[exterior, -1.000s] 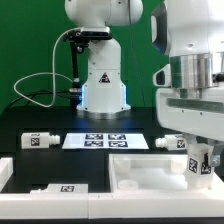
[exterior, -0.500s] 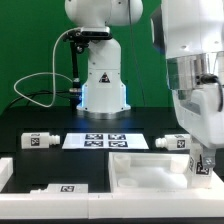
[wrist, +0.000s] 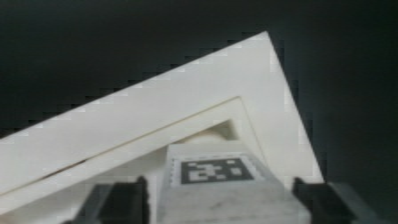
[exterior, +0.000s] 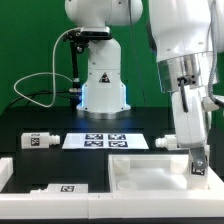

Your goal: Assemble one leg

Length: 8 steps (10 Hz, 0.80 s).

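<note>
The white Franka arm's two-finger gripper [exterior: 197,163] hung at the lower right of the exterior view, over the far right edge of the large white square tabletop panel [exterior: 150,172] that filled the lower right of that frame. Between its black fingers [wrist: 118,203] sat a white tagged furniture leg [wrist: 215,185], seen end-on in the wrist view with a square marker on its face; the jaws pinched it from both sides. A second white tagged leg [exterior: 40,140] lay at the left centre of the exterior view, and a third white leg [exterior: 166,143] lay just behind the gripper. The marker board [exterior: 104,140] rested flat at centre on the black table [exterior: 30,160].
</note>
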### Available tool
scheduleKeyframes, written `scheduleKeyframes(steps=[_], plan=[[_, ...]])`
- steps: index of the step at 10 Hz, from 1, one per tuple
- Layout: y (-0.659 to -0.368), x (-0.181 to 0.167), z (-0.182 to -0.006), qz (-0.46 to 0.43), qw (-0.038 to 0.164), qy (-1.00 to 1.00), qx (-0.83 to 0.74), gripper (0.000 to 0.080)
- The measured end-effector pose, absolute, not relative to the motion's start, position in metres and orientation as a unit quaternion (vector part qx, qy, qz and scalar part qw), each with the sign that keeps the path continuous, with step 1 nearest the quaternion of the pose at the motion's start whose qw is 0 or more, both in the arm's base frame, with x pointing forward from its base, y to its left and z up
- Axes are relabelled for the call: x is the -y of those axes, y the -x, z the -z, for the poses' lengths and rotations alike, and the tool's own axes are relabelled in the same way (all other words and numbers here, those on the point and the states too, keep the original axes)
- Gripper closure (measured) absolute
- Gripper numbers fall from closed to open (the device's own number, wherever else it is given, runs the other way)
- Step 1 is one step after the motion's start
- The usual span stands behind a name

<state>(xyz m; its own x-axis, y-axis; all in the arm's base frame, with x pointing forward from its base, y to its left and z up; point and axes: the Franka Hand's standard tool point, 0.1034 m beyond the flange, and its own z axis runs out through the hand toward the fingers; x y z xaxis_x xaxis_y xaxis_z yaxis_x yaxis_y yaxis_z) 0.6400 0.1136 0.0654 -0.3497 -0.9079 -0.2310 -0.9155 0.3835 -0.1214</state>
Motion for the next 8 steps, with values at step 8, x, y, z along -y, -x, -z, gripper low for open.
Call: scheduleKeyframes(steps=[8], plan=[[-0.639, -0.118, -0.109, -0.025, 0.139, 0.687, -0.713, 0.0150]])
